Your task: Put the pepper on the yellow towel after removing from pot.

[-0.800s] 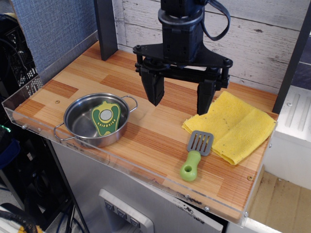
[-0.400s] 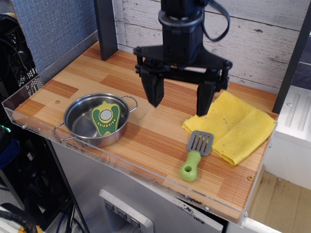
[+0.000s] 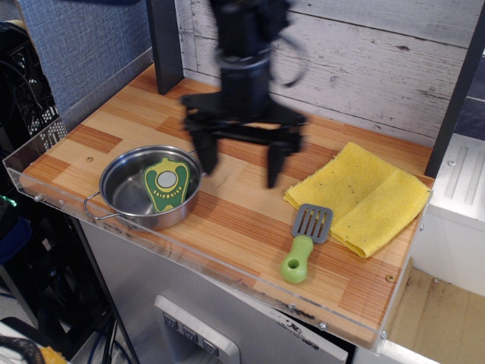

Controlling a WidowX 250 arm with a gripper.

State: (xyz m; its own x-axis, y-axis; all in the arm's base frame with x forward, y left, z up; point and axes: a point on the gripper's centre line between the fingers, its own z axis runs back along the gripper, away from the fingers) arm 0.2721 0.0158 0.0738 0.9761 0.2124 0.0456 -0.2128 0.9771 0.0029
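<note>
One pepper left in pot, nothing gripped

Nearest edge: spatula (image 3: pixel 305 243) lying flat on table (image 3: pixel 235 220), green handle toward camera, grey blade just touching front corner of yellow towel (image 3: pixel 362 195). Not part of the job, but close to the drop zone.

Yellow towel spread rumpled on right side, top bare, so ready to receive.

Left side: pot (image 3: pixel 148 187), shallow shiny steel, loop handles front-left and back-right. Pepper (image 3: pixel 165 183) propped inside, leaning against right-hand wall, tilted face-up rather than flat on the bottom. Flat green piece, yellow border, pale round centre. Thin and slanted, so probably best pinched across the edges from above.

Further back: gripper (image 3: pixel 239 159) blurred with motion, hanging above bare wood between pot and towel, nearer the pot. Jaws spread wide, carrying nothing. One finger tip just beside pot's back handle, clear of the pepper. Looks like the approach step; pick not yet made.
</note>
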